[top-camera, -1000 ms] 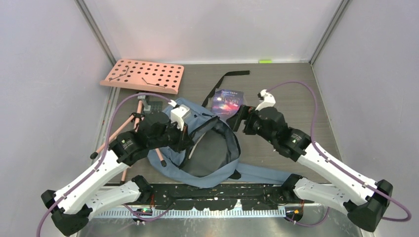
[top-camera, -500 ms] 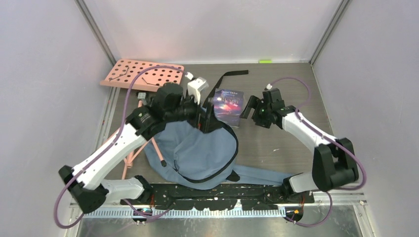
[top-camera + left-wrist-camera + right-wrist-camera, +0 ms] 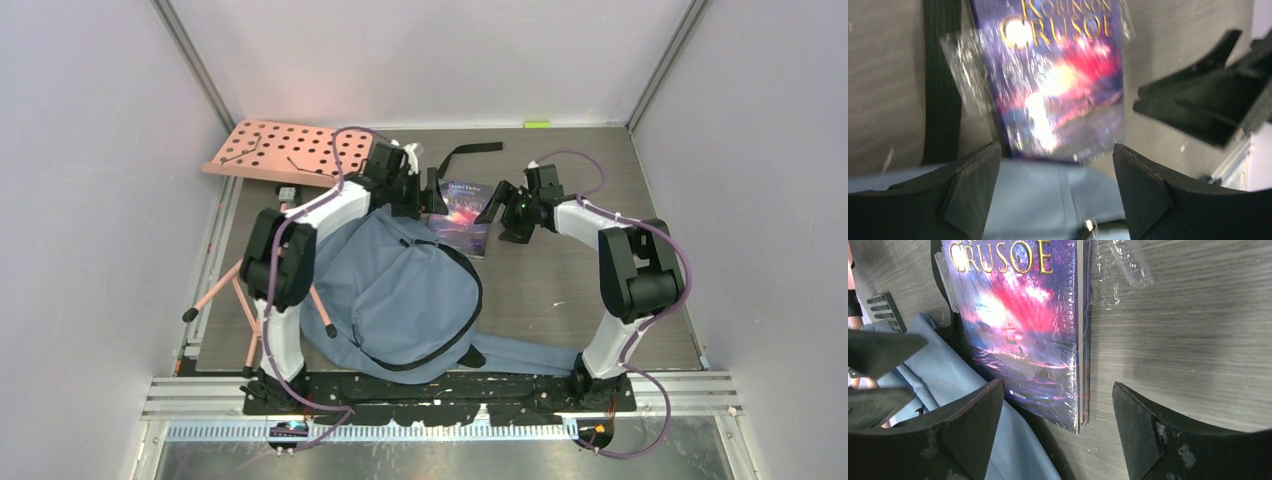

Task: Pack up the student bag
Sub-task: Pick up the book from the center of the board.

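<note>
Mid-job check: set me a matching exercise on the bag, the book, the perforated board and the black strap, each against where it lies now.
Things:
1. student bag
2. book
3. pink perforated board
4. black strap

Places:
A. far-left corner of the table
B. centre, closest to the near edge
C. just past the bag's far edge, wrapped in clear film
D. beyond the book, toward the back wall

Pairs: 1-B, 2-C, 3-A, 4-D

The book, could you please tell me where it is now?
The book lies in the top view's far middle, on the table just beyond the student bag.
</note>
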Action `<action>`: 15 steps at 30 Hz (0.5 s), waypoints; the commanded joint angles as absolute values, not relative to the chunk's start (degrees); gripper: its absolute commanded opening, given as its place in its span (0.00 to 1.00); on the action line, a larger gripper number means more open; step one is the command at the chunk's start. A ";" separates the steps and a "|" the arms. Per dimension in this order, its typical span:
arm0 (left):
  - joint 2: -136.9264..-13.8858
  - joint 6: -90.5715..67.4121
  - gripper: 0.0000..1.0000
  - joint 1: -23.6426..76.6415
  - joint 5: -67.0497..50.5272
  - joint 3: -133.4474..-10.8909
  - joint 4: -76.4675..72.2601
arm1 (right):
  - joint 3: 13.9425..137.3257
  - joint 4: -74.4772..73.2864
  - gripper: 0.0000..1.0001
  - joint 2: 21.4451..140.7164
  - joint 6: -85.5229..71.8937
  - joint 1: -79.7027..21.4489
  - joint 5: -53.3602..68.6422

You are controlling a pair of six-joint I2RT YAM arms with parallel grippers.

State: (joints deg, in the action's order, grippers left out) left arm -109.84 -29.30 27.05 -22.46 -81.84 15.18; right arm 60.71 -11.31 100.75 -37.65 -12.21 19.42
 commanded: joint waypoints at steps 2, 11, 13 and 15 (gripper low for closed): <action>-118.20 -26.92 0.82 27.25 -19.13 -93.80 14.65 | 63.57 -7.82 0.84 103.28 -38.84 -11.55 23.86; -125.74 -26.31 0.82 27.48 -15.15 -97.51 17.46 | 64.85 -6.75 0.83 106.78 -38.79 -11.04 25.27; -126.91 -26.32 0.82 27.67 -14.72 -98.12 18.52 | 65.67 -6.67 0.83 108.27 -38.99 -10.99 25.85; -128.12 -26.83 0.82 27.69 -15.66 -98.48 18.89 | 65.89 -5.64 0.82 109.39 -39.73 -10.98 26.90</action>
State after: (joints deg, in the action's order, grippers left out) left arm -126.08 -27.03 27.33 -15.97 -96.12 17.28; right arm 63.64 -8.40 107.46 -38.81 -11.29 24.84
